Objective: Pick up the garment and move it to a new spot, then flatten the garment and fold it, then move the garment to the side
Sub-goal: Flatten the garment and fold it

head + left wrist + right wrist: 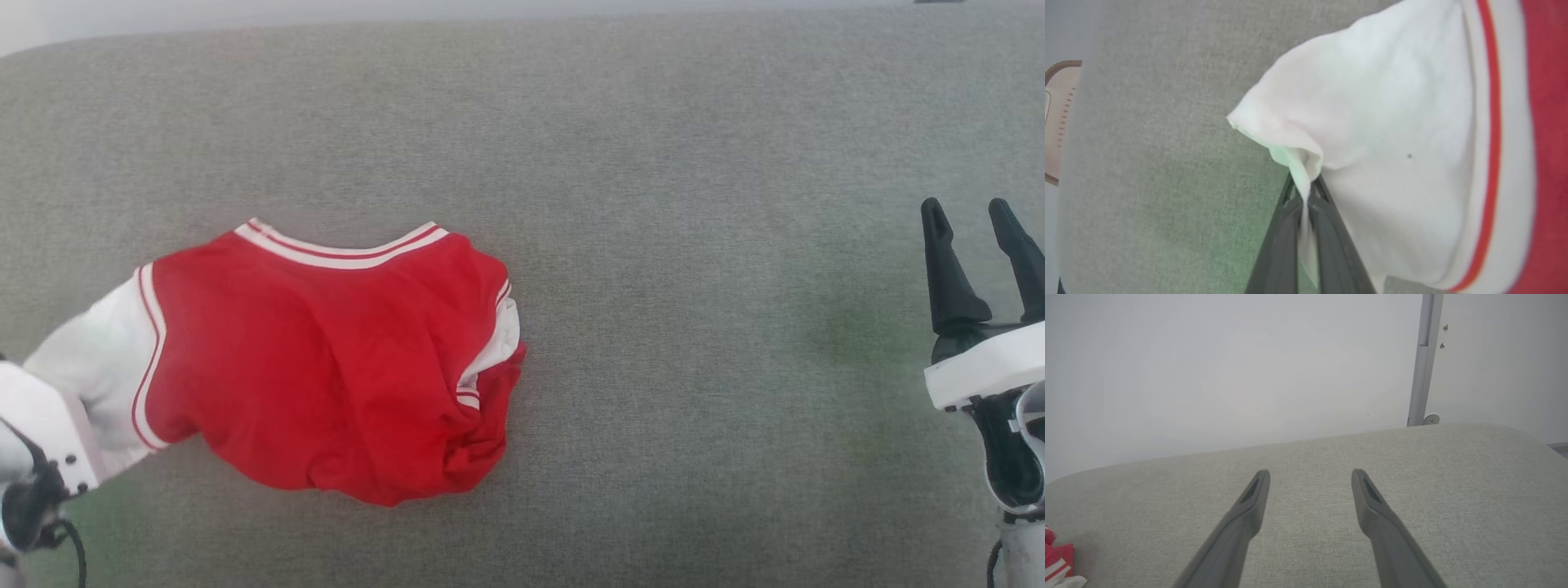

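Garment (326, 367): laid crumpled on the bench (694, 147), left of its middle.
Left gripper (1305, 194): fingers (1280, 245) clamped onto the garment's white sleeve (1380, 122).
Right gripper (966, 211): fingers held wide, empty, at the bench's right end.

The head camera looks almost straight down from well above onto the grey cushioned surface (694, 163), with the whole garment (326, 359) at the left. The left wrist camera sits very close to the white sleeve (1392, 122), facing along the left gripper (1305, 185). The right wrist camera looks low along the right gripper (1310, 473) across the same surface to the far white wall (1208, 375), and catches a scrap of the garment at its lower left
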Robot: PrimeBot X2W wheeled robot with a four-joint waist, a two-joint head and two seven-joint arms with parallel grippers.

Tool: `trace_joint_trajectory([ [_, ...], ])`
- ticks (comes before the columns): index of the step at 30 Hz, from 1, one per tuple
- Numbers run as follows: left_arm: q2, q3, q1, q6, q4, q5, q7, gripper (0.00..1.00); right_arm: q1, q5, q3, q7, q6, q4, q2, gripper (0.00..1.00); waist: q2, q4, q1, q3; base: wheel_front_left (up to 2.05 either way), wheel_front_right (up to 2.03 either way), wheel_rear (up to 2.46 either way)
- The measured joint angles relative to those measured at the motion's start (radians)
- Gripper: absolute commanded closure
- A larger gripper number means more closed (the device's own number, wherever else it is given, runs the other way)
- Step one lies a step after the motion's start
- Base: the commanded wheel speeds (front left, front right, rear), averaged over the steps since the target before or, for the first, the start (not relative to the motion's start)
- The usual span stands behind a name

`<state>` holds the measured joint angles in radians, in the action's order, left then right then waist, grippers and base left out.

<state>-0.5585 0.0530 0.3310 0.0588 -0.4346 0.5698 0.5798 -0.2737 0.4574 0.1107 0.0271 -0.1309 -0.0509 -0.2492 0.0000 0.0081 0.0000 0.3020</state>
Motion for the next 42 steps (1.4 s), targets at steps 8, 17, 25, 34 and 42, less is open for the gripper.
trace_joint_trajectory([
  [8, 0.01, 0.007, -0.1, 0.045, 0.049, 0.029, 0.077, 1.0, 0.002, -0.006, 0.001, 0.004, 0.0, 0.005, 0.006, 0.0, 0.0, 0.022, 0.0, -0.006, 0.0, 0.0, 0.0],
  [17, 0.034, 0.0, -0.148, 0.069, 0.089, 0.048, 0.115, 1.0, 0.002, -0.008, -0.006, 0.013, 0.0, -0.001, 0.012, 0.0, 0.0, 0.029, 0.0, -0.017, 0.0, 0.0, 0.0],
  [25, 0.059, 0.007, -0.166, 0.053, 0.126, 0.055, 0.034, 0.0, 0.011, -0.006, -0.022, 0.025, 0.0, -0.011, 0.01, 0.0, 0.0, 0.044, 0.0, -0.041, 0.0, 0.0, 0.0],
  [34, 0.072, 0.01, -0.193, -0.002, 0.232, 0.035, -0.149, 0.0, 0.038, 0.0, -0.064, 0.043, 0.0, -0.014, 0.004, 0.0, 0.0, 0.082, 0.0, -0.079, 0.0, 0.0, 0.0],
  [42, 0.123, 0.006, -0.229, -0.042, 0.32, 0.007, -0.367, 0.0, 0.055, 0.013, -0.126, 0.072, 0.0, -0.015, -0.004, 0.0, 0.0, 0.125, 0.0, -0.107, 0.0, 0.0, 0.0],
])
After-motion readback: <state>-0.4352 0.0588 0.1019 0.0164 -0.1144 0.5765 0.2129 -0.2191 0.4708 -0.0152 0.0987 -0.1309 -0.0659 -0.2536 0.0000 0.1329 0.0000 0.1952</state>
